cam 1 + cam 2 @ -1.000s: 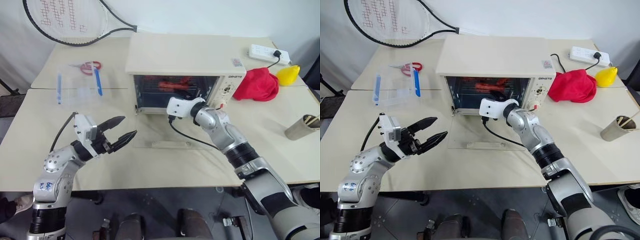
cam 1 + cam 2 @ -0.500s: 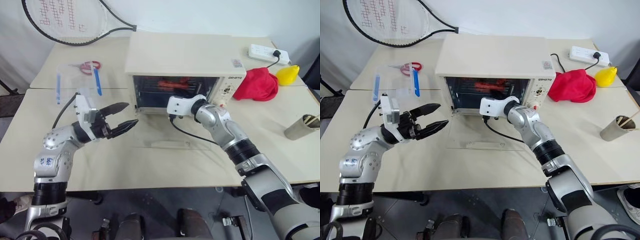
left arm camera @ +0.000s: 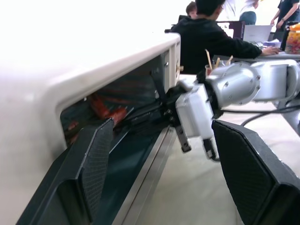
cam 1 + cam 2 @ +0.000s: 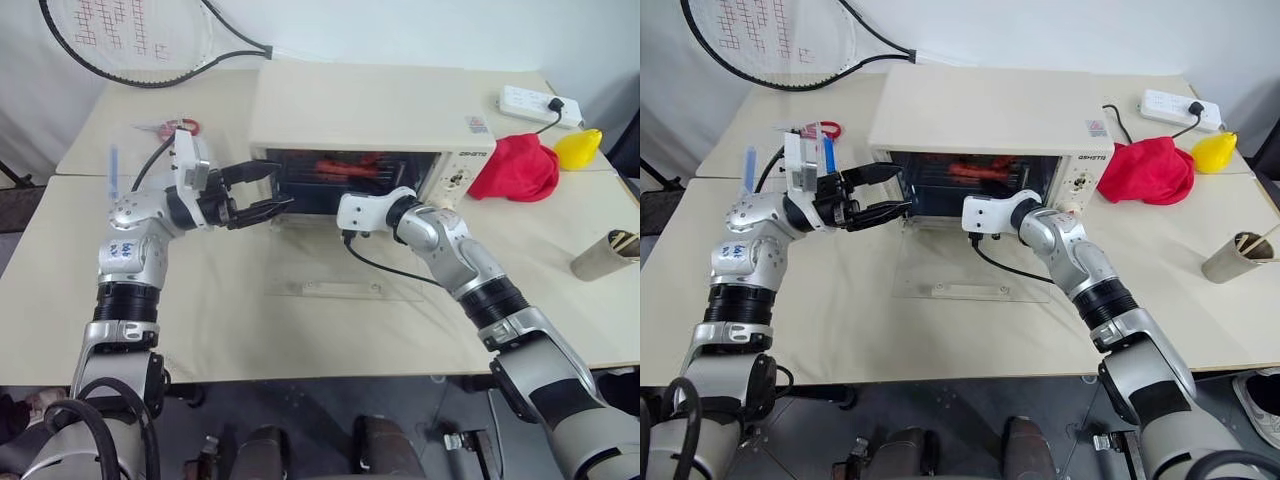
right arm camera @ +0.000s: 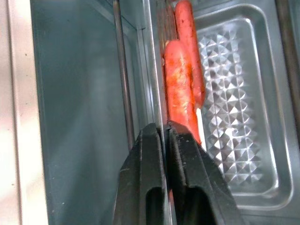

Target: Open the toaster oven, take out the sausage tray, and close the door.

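Observation:
The cream toaster oven (image 4: 360, 105) stands open, its glass door (image 4: 330, 265) lying flat on the table with the bar handle (image 4: 340, 289) nearest me. Inside sits the sausage tray (image 5: 234, 93), silver with a patterned bottom and red sausages (image 5: 180, 84) along its edge. My right gripper (image 5: 164, 133) reaches into the oven's mouth and is shut on the tray's thin rim, right beside the sausages. My left gripper (image 4: 273, 188) hovers open at the oven's left front corner, above the table, with nothing between its fingers (image 3: 93, 164).
A tennis racket (image 4: 130, 40) lies at the back left, with red scissors (image 4: 182, 127) behind my left arm. Right of the oven are a red cloth (image 4: 515, 168), a yellow object (image 4: 578, 150), a power strip (image 4: 538, 105) and a metal cup (image 4: 605, 255). People (image 3: 211, 33) sit beyond.
My left arm has risen and swung forward from the table's near left to the oven's left front corner, staying open. The right arm has kept its place at the oven's mouth.

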`<action>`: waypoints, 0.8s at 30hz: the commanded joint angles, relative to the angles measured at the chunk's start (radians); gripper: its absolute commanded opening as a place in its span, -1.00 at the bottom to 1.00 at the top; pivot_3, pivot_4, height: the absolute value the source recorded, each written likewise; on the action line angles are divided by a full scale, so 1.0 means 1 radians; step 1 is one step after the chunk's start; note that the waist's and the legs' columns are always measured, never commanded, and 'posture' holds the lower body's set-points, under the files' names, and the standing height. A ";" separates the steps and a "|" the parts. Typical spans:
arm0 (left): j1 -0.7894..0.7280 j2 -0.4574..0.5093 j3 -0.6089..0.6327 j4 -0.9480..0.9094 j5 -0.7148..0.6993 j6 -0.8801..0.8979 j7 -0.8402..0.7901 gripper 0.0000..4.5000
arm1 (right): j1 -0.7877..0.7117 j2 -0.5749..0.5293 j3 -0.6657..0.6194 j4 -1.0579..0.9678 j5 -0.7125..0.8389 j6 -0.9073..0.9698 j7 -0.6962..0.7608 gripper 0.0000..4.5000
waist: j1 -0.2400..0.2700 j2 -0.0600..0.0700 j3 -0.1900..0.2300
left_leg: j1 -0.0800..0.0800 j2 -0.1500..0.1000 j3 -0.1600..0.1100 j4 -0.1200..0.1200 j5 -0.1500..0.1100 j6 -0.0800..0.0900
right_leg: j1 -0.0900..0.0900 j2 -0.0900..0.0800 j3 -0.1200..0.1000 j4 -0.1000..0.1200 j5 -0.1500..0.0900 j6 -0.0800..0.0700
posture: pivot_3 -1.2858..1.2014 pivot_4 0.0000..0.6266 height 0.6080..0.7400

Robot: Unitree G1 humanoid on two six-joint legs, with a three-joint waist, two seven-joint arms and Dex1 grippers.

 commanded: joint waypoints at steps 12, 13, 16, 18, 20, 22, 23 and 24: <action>-0.110 -0.036 0.025 0.187 0.051 -0.086 -0.018 0.58 | 0.240 -0.041 -0.069 -0.528 0.032 0.133 0.188 -1.00 | -0.005 0.000 0.000 | 0.000 0.000 0.001 0.001 0.002 0.000 | 0.000 -0.004 -0.009 0.001 0.000 0.000 | 0.03 -0.52 1.00; -0.110 -0.036 0.024 0.189 0.052 -0.087 -0.021 0.58 | 0.258 -0.043 -0.073 -0.552 0.031 0.143 0.195 -1.00 | -0.005 0.000 0.000 | 0.000 0.000 0.002 0.001 0.002 0.000 | 0.000 -0.004 -0.009 0.001 0.000 0.000 | 0.03 -0.52 1.00; -0.112 -0.031 0.024 0.194 0.054 -0.085 -0.025 0.58 | 0.337 -0.056 -0.084 -0.646 0.015 0.177 0.215 -1.00 | -0.002 0.000 0.000 | 0.000 0.000 0.002 0.001 0.002 0.000 | 0.000 -0.004 -0.010 0.001 0.000 0.000 | 0.03 -0.52 1.00; -0.117 -0.027 0.026 0.207 0.055 -0.085 -0.029 0.58 | 0.442 -0.081 -0.102 -0.742 -0.002 0.200 0.229 -1.00 | 0.001 0.000 0.000 | 0.000 0.000 0.002 0.001 0.002 0.000 | 0.000 -0.004 -0.010 0.001 0.000 0.000 | 0.03 -0.52 1.00; -0.121 -0.026 0.027 0.219 0.057 -0.089 -0.037 0.58 | 0.504 -0.101 -0.122 -0.795 -0.016 0.208 0.231 -1.00 | 0.015 0.000 0.000 | 0.000 -0.001 0.001 0.001 0.002 0.000 | 0.000 -0.005 -0.012 0.001 0.000 0.000 | 0.03 -0.52 1.00; -0.123 -0.025 0.025 0.224 0.061 -0.089 -0.047 0.58 | 0.532 -0.114 -0.145 -0.833 -0.019 0.212 0.231 -1.00 | 0.022 0.000 0.000 | 0.000 -0.001 0.002 0.001 0.002 0.000 | 0.000 -0.006 -0.013 0.001 0.000 0.000 | 0.03 -0.52 1.00; -0.124 -0.023 0.022 0.226 0.063 -0.089 -0.057 0.58 | 0.545 -0.115 -0.155 -0.852 -0.013 0.212 0.230 -1.00 | 0.025 0.000 0.000 | 0.000 -0.001 0.002 0.002 0.002 0.000 | 0.000 -0.006 -0.013 0.001 0.000 0.000 | 0.03 -0.52 1.00; -0.126 -0.020 0.023 0.231 0.063 -0.089 -0.065 0.58 | 0.568 -0.125 -0.164 -0.875 -0.016 0.209 0.233 -1.00 | 0.028 0.000 0.000 | 0.000 -0.001 0.002 0.003 0.002 0.000 | 0.001 -0.006 -0.013 0.001 0.000 -0.001 | 0.03 -0.52 1.00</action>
